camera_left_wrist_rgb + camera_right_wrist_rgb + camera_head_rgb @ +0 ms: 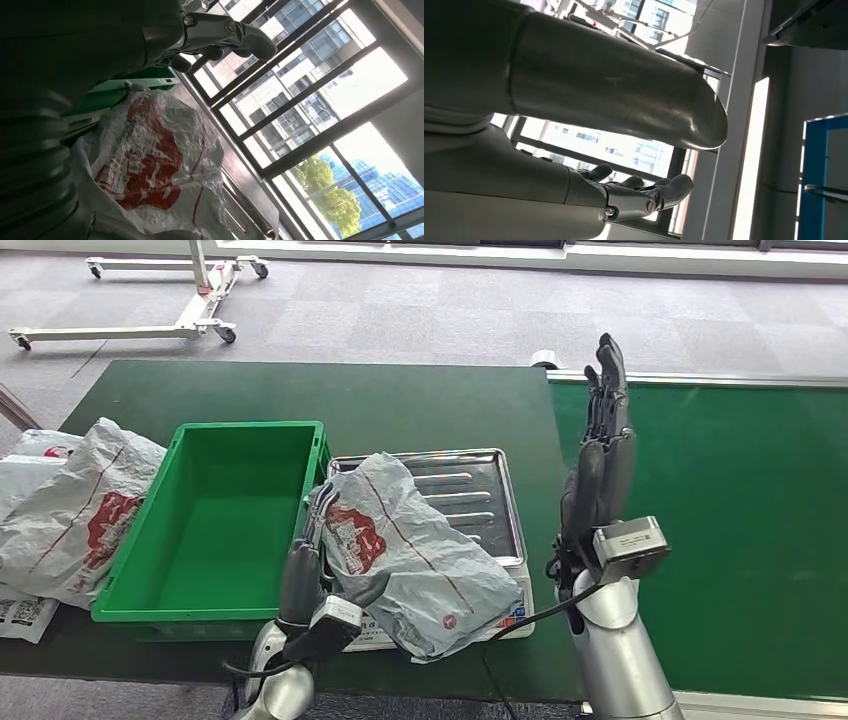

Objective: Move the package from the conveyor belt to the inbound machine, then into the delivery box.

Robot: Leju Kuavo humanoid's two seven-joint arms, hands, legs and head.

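Left hand (305,565) sits low centre-left in your head view, fingers up against the left edge of the package (405,555), thumb side under the bag's lower-left edge. Looks like it has hold of that edge, but you can't see the fingers close fully on it; the wrist view only shows the fingers (225,37) curved above the bag's red print (145,165).

Package is a crumpled grey poly bag with red print, lying across the steel tray of the inbound machine (480,495), centre of frame, hanging over the tray's front and left edges. Its left corner is just beside the right wall of the green delivery box (215,515), which stands left of the machine on the dark green table (400,405).

Right hand (600,455) is raised at centre-right, fingers straight and pointing up, flat and apart, holding nothing. You see it over the boundary between the table and the conveyor belt (730,520), which fills the right of the frame. Right wrist view shows the same: fingers (659,192) extended, nothing in them.

More grey bags (70,505) are piled at the far left, touching the box's left wall. White wheeled frame (170,300) on the floor, upper left.
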